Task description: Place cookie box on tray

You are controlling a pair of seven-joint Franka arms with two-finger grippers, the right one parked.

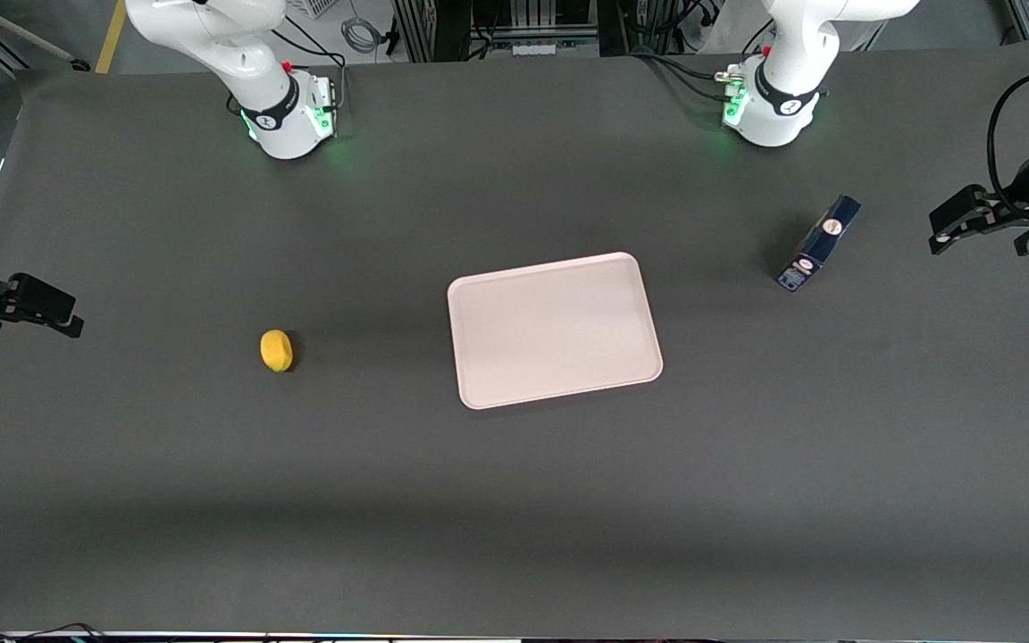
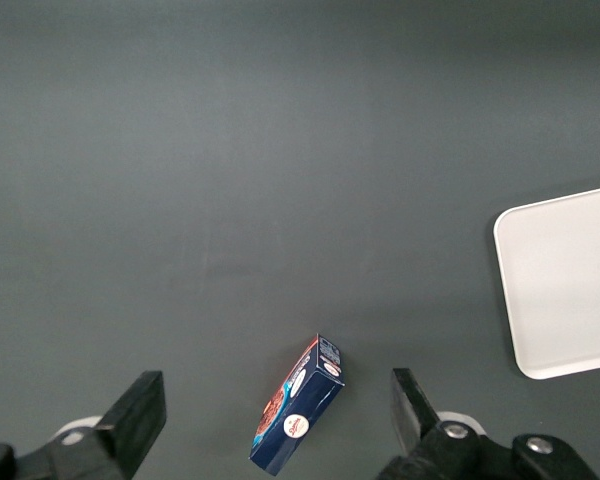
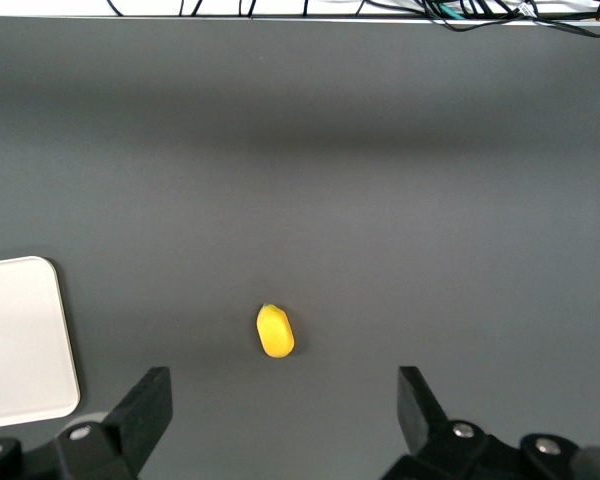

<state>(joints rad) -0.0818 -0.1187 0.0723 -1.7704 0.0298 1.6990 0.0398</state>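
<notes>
The cookie box point(image 1: 818, 243), a slim navy carton with a round white-and-red logo, lies on a narrow long side on the dark table, toward the working arm's end. The pale pink tray point(image 1: 554, 329) rests flat near the table's middle with nothing on it. My left gripper point(image 1: 941, 228) hovers at the working arm's end, off to the side of the box and apart from it. In the left wrist view the gripper point(image 2: 277, 410) is open, with the box point(image 2: 298, 420) on the table below its spread fingers point(image 2: 145, 405) and the tray's corner point(image 2: 565, 280) to one side.
A small yellow lemon-like lump point(image 1: 276, 350) sits on the table toward the parked arm's end, beside the tray; the right wrist view shows this lump point(image 3: 275, 331) too. Two arm bases point(image 1: 769, 112) stand along the edge farthest from the front camera.
</notes>
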